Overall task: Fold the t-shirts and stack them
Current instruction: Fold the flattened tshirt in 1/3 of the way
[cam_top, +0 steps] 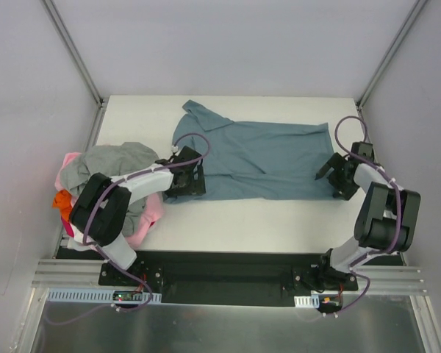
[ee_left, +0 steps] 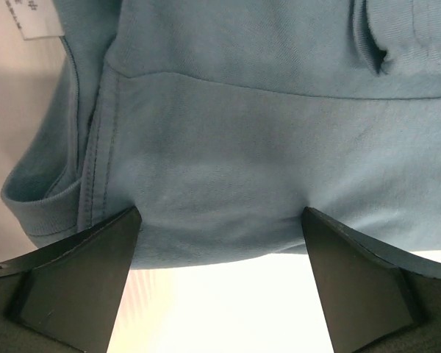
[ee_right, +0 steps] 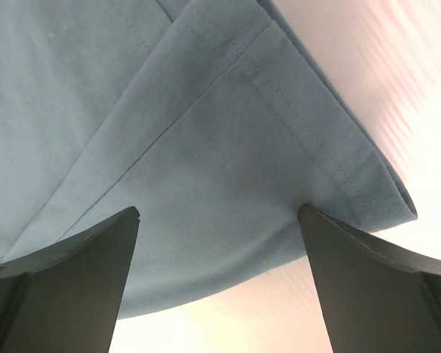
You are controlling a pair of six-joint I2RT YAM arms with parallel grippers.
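The blue shirt (cam_top: 264,158) lay spread flat mid-frame on the desk (cam_top: 279,220). The left tool (cam_top: 187,179), released and wide, sat at its lower-left edge. The right tool (cam_top: 329,175), likewise released, sat at its lower-right corner.

Left fingers (ee_left: 73,287) and right fingers (ee_right: 66,279) stand spread wide.
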